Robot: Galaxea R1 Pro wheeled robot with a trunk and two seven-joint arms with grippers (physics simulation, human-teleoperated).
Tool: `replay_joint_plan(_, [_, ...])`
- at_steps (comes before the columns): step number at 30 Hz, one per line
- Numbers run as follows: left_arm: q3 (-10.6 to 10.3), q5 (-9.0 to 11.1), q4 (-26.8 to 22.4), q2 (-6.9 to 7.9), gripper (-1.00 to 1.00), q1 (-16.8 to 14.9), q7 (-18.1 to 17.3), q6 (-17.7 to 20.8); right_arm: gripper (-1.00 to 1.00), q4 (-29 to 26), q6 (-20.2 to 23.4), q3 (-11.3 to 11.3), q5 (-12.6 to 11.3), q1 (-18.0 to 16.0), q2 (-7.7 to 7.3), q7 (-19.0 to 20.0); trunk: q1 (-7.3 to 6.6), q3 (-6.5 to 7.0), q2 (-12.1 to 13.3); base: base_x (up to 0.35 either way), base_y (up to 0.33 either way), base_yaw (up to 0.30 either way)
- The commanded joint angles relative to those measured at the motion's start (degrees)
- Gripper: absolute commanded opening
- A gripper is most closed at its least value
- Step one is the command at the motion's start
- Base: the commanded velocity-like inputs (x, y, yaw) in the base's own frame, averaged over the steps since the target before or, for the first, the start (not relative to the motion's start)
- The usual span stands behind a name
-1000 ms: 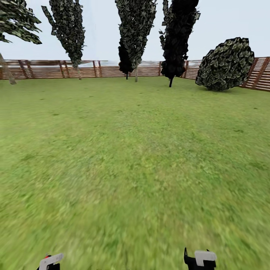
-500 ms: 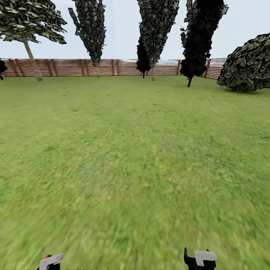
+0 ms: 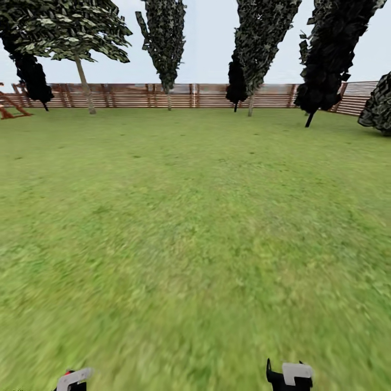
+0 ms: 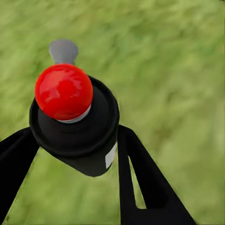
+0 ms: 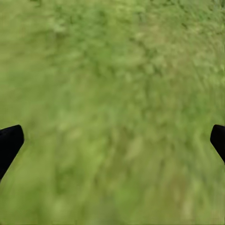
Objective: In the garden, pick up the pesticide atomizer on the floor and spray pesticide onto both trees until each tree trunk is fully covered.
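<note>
The pesticide atomizer (image 4: 70, 126), a dark bottle with a round red top and a grey nozzle, sits between the black fingers of my left gripper (image 4: 75, 145), which is shut on it above the grass. In the head view the left gripper (image 3: 73, 380) shows at the bottom edge with a speck of red beside it. My right gripper (image 5: 112, 140) is open over the grass with nothing between its fingers, and it also shows low in the head view (image 3: 289, 376). Far off at the left, a tree (image 3: 70, 27) with a bare pale tree trunk (image 3: 84, 87) stands by the fence.
A wide green lawn (image 3: 195, 217) stretches ahead to a brown slat fence (image 3: 195, 95). Several dark narrow thin-stemmed trees (image 3: 163, 43) stand along it, and a dark bush (image 3: 380, 106) sits at the right edge. A brown wooden frame (image 3: 11, 106) is at the far left.
The whole head view has swung to the left, so trees, fence and bush slide rightward in the picture. Both grippers keep their places and states.
</note>
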Motion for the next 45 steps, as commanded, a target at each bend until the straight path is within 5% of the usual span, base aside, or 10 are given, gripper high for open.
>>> replay_joint_plan(1, [0.49, -0.55, 0.09, 0.02, -1.0, -0.06, -0.02, -0.2, 1.0, 0.06, -0.12, -0.3, 0.62, -0.03, -0.01, -0.38, 0.02, -0.08, -0.02, 0.248, 0.227, 0.281])
replay_joint_plan(21, [0.44, -0.55, 0.17, -0.04, -1.0, -0.06, 0.38, -0.26, 1.0, 0.07, -0.12, -0.29, 0.62, -0.03, -0.01, -0.38, 0.02, -0.59, -0.02, 0.117, 0.138, 0.281])
replay_joint_plan(45, [0.47, -0.55, 0.1, -0.93, -1.0, -0.06, 0.37, -0.27, 1.0, 0.09, -0.12, -0.3, 0.62, -0.03, -0.01, -0.38, 0.02, 1.08, -0.02, 0.067, 0.005, 0.172])
